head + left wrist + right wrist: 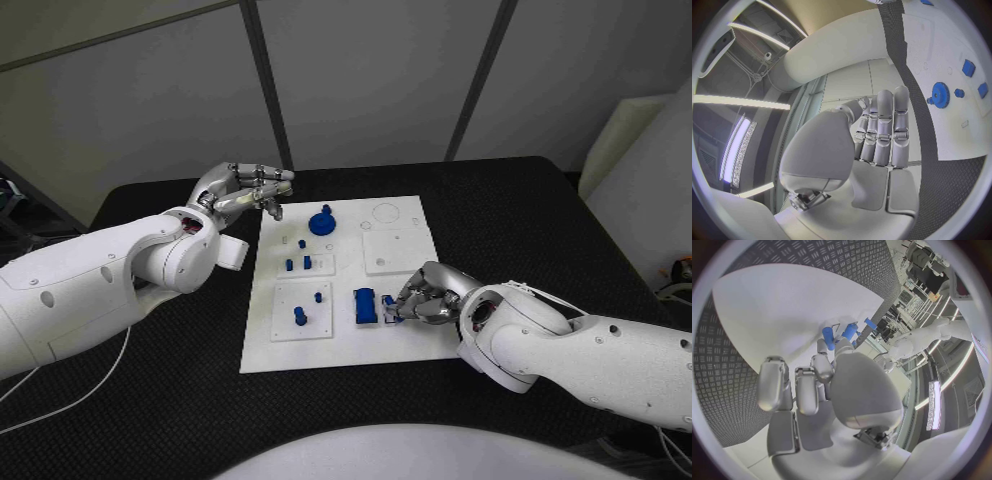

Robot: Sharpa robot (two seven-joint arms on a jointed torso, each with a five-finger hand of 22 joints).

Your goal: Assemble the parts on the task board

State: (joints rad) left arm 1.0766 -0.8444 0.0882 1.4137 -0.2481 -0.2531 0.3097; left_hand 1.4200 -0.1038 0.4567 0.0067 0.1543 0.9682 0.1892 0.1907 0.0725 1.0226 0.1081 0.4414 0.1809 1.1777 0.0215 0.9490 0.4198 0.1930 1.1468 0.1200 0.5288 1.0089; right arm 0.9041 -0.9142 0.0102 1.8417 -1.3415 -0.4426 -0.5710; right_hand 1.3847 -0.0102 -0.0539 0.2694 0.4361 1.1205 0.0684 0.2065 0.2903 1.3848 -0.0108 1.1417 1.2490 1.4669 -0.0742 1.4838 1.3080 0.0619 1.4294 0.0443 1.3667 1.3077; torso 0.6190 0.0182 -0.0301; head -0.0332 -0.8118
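Observation:
The white task board lies mid-table. On it are a blue gear, small blue pegs standing in a tile and a blue block. My left hand hovers by the board's far left corner, its fingers part open and loosely bent with nothing in them; the gear lies beyond it. My right hand is raised over the board's front right part. Its thumb and a finger pinch a small blue peg at their tips.
Two more blue pegs stand in the front left tile. The far right tiles carry only holes and outlines. Black table surrounds the board, with a white wall panel behind.

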